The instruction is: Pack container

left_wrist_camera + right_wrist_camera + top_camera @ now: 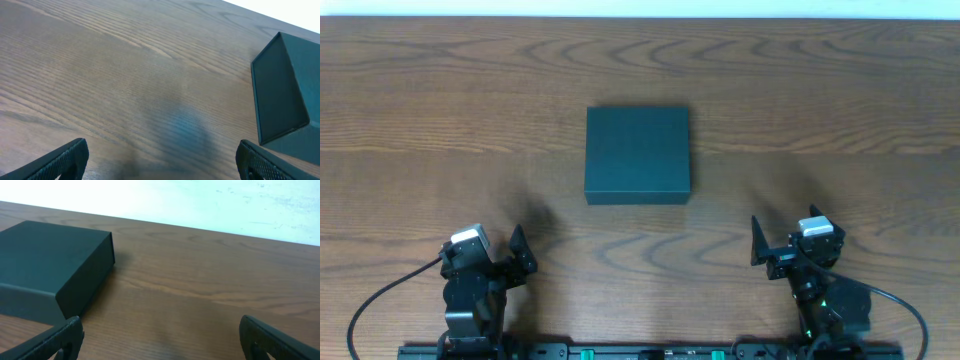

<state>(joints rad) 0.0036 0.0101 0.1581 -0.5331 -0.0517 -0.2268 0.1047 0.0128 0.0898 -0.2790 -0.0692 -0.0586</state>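
A closed dark teal square cardboard container (638,155) sits ahead between the spread, empty left claw (520,252) and right claw (757,243); lifting its lid calls for steadying it.

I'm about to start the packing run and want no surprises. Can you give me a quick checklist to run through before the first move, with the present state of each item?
1. Dark teal square cardboard box on the wooden table, flat, between the arms: ok.
2. Box lid shut, must be opened first: not ok.
3. Left gripper open, holding nothing: ok.
4. Right gripper open, holding nothing: ok.
5. Both grippers apart from the box: ok.
6. Items to pack in view: not ok, none visible.
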